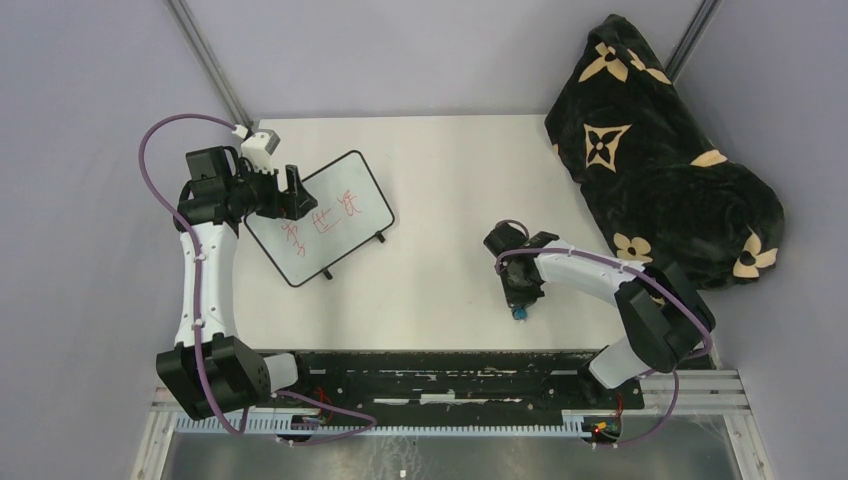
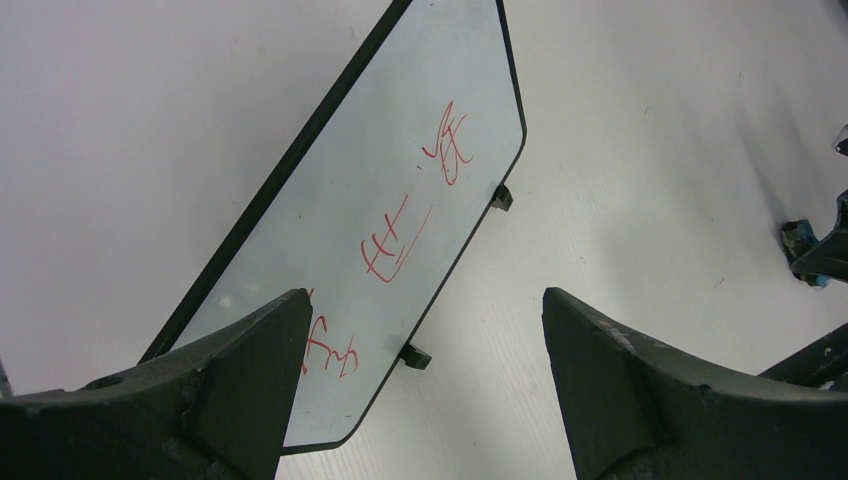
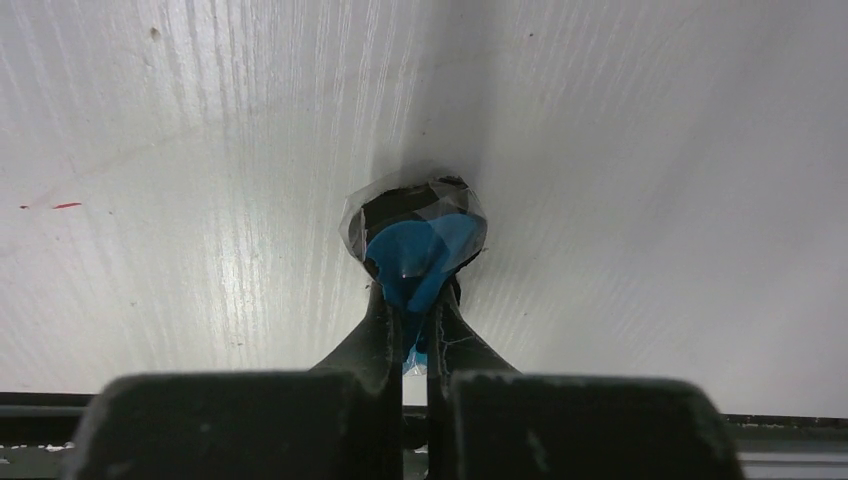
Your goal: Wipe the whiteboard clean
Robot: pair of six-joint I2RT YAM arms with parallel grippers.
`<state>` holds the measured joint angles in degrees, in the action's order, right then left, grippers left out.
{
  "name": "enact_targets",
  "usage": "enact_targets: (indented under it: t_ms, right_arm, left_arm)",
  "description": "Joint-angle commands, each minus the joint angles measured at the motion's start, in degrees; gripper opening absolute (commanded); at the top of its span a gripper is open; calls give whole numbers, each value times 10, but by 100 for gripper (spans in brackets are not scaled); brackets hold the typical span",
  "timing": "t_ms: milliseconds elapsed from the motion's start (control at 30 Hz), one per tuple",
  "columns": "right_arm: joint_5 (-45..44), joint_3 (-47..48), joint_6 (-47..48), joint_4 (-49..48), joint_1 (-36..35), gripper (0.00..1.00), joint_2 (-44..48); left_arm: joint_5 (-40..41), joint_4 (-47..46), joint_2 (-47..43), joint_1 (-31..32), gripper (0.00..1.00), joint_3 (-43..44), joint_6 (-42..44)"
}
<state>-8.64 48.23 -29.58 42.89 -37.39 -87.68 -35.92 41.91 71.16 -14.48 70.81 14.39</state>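
Observation:
The whiteboard (image 1: 335, 205) lies flat at the table's left, black-rimmed, with red writing (image 1: 322, 222) on it. In the left wrist view the whiteboard (image 2: 380, 180) stretches away from me, its red writing (image 2: 395, 240) in three groups. My left gripper (image 1: 296, 196) is open and empty, hovering over the board's left part; in its own view the left gripper (image 2: 425, 302) spans the board's near corner. My right gripper (image 1: 519, 300) is shut on a small blue eraser (image 3: 415, 240), pressed onto the bare table right of centre; the eraser's blue tip (image 1: 518, 314) shows below the fingers.
A black blanket with beige flower prints (image 1: 660, 160) is heaped at the back right. A black rail (image 1: 450, 370) runs along the near edge. Two black feet (image 2: 415, 356) stick out from the board's long edge. The right gripper shows at the left wrist view's right edge (image 2: 815, 250).

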Motion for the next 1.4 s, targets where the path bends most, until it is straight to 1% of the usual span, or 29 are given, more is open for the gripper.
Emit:
enact_targets:
  t_ms: [0,133,267,433,600,833,1067,1200,1367]
  right_arm:
    - [1,18,10,-7,1,0,28]
    - [-19,56,22,18,1,0,58]
    - [-42,124,44,38,0,1,91]
    - [-39,201,75,31,-15,1,105]
    - [-22,249,104,-15,-43,1,92]
    - [18,291,108,-66,-67,1,25]
    - [52,349,113,-82,-85,1,-30]
    - [67,371,120,-86,-88,1,-45]
    - [73,394,134,-80,-89,0,-60]
  left_arm:
    - [1,0,-8,2,91,14,-3]
    - [1,3,-6,3,91,15,1]
    - [-3,8,-1,2,92,19,9]
    - [-24,35,25,2,92,44,33]
    - [-21,64,57,2,91,70,77]
    - [-7,58,64,3,89,98,113]
    - [-5,118,109,2,88,190,161]
    - [-9,194,176,2,84,266,216]
    - [-35,292,264,2,79,350,285]
